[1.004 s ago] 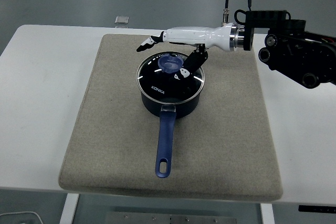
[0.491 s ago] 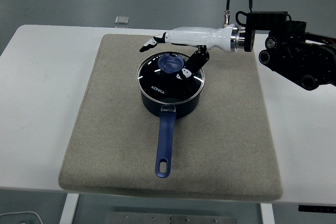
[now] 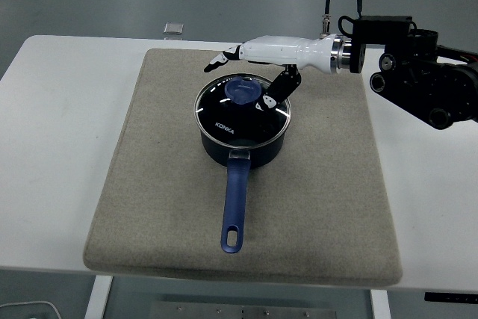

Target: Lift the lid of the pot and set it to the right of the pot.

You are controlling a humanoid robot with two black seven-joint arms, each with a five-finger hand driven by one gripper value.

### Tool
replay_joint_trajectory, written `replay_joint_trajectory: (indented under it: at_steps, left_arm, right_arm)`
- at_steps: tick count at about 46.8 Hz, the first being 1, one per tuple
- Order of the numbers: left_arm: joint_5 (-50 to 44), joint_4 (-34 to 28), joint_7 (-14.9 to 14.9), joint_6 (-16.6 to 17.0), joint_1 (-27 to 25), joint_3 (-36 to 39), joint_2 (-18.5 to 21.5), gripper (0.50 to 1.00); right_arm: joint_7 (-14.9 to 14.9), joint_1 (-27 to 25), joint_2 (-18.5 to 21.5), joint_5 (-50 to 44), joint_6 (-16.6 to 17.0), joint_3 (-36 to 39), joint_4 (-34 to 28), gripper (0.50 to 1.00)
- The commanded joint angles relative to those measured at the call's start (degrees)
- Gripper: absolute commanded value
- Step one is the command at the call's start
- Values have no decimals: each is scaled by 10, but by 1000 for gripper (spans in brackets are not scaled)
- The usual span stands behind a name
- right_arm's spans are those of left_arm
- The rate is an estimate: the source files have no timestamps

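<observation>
1. Right hand [image 3: 258,72], white-shelled with black fingers, reaching in from the right edge and hovering over the far side of the dark blue saucepan [image 3: 243,143]; fingers loosely spread, thumb hanging down just right of the knob, nothing gripped.
2. Round glass lid [image 3: 243,110] with steel rim seated flat on the saucepan, near the middle of the beige fabric mat [image 3: 149,184], blue knob [image 3: 243,91] at its centre.
3. Long blue handle [image 3: 234,203] pointing toward the table's near edge.
4. Step in hand, by judgement: closing on the knob. Best done by centring thumb and fingers on opposite sides of the knob, lowering slightly, then pinching firmly before any lift.
5. Straight-up lift advised until the rim clears the pot, lid kept level, to avoid dragging the saucepan along.
6. Bare mat to the right of the pot open for the set-down; lid best lowered flat there, apart from the pot wall.
7. Pot contents: nothing discernible through the glass; reflections hide the interior, so cannot tell.
8. Small grey square object [image 3: 173,28] lying just past the white table's far edge, well apart.
9. Left arm out of view.
</observation>
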Motion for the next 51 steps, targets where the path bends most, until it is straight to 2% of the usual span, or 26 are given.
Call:
replay_joint_trajectory:
  at_steps: [1, 51]
  left_arm:
    - [0, 0, 0, 0, 0, 0, 0, 1000]
    - [0, 0, 0, 0, 0, 0, 0, 1000]
  right_arm:
    - [0, -1, 0, 0, -1, 1, -1, 897]
    - [0, -7, 0, -10, -22, -4, -13, 893]
